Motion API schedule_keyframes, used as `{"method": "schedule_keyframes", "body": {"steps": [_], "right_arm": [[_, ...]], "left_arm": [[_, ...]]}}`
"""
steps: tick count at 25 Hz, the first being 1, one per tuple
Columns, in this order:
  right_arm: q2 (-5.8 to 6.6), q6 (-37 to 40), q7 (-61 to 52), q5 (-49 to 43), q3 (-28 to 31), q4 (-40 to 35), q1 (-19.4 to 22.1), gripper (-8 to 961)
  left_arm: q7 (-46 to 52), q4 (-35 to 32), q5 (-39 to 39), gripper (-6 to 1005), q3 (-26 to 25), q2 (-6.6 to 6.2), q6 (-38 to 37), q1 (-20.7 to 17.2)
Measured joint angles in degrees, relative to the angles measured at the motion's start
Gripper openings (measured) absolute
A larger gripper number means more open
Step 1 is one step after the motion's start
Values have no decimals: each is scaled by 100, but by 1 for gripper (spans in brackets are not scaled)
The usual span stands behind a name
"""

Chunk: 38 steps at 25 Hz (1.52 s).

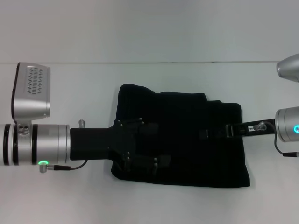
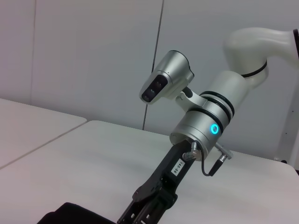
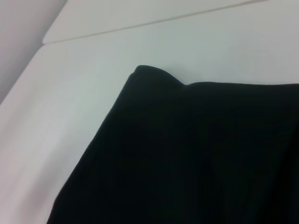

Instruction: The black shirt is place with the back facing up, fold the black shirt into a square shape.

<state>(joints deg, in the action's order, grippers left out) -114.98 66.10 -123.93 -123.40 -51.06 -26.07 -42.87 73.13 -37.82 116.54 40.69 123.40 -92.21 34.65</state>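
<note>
While I watch from the head view, the white desk (image 1: 56,205) fills most of what I see, and the black shirt (image 1: 187,112) lies in the middle of it, already folded down into a rough rectangle. Its far left corner bulges out past the rest, and the near right corner sticks out too, so I judge it is not yet a clean square.

My left arm reaches in from the left, well above the cloth, with the left gripper (image 1: 140,147) sitting over the left part of the shirt. Even black on black, I can tell that its fingers are spread and hold no cloth. My right arm comes in from the right, and the right gripper (image 1: 205,133) is over the right half of the shirt; I cannot tell how its fingers stand. From the left wrist view I see the right arm angled down to the shirt edge (image 2: 70,212).

I expect the cloth to be light, soft and limp, with no stiffness of its own, so it will sag and drag if lifted at one point. The right wrist view shows a rounded, layered corner (image 3: 149,74); I would take hold at corners and edges like that, pinching all layers together.
</note>
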Motion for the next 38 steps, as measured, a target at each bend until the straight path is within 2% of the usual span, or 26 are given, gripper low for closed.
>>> {"method": "schedule_keyframes", "body": {"steps": [15,21,38], "right_arm": [[93,265,35,-9,6,-39,-15,651],[139,427,-7,-9,24,-39,-18,764],[167,525,-26,-8,-65,13,-10,758]], "left_arm": [[-1,-3,-9,934,9,6,33,29],[7,-10,-9,934,9,1,37,64],[18,-14,-8,934,0,-17,45,60]]}}
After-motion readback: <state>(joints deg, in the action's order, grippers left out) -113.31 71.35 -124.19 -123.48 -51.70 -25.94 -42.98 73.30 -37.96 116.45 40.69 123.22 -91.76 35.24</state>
